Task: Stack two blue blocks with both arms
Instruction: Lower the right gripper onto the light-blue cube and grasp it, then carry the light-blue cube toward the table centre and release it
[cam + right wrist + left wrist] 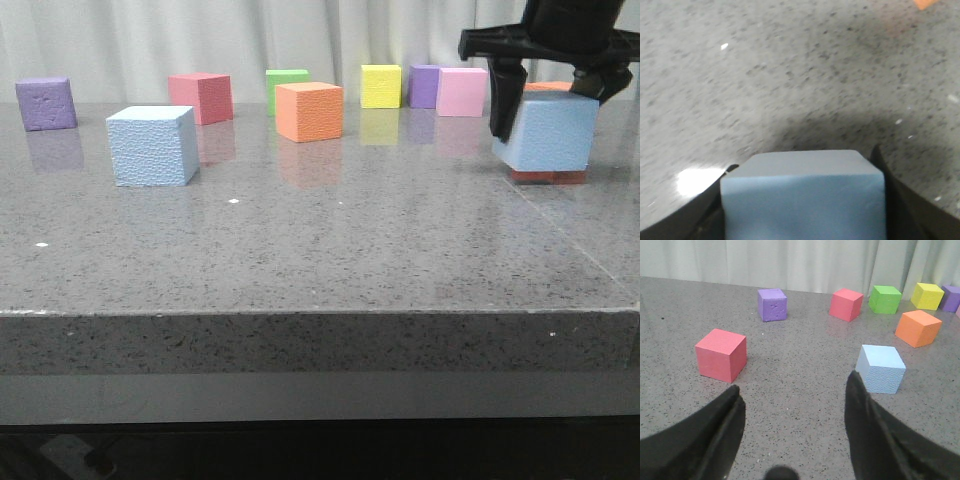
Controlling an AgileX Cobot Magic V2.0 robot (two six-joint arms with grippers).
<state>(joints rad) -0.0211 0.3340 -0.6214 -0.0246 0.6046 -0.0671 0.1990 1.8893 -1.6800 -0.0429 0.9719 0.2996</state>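
The right gripper (550,95) is cut off by the upper right corner of the front view — only its lower body and fingers show. Behind the blue block (547,132) it grips, an orange block (546,176) shows only as a thin strip above. In the right wrist view that blue block (803,197) runs off the bottom edge — the table (790,75) is blurred.

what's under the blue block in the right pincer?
Front view: the held blue block is gripped by the right pincer, with a thin red-brown strip showing at its base. That comes from the orange block behind; the blue block covers most of it.
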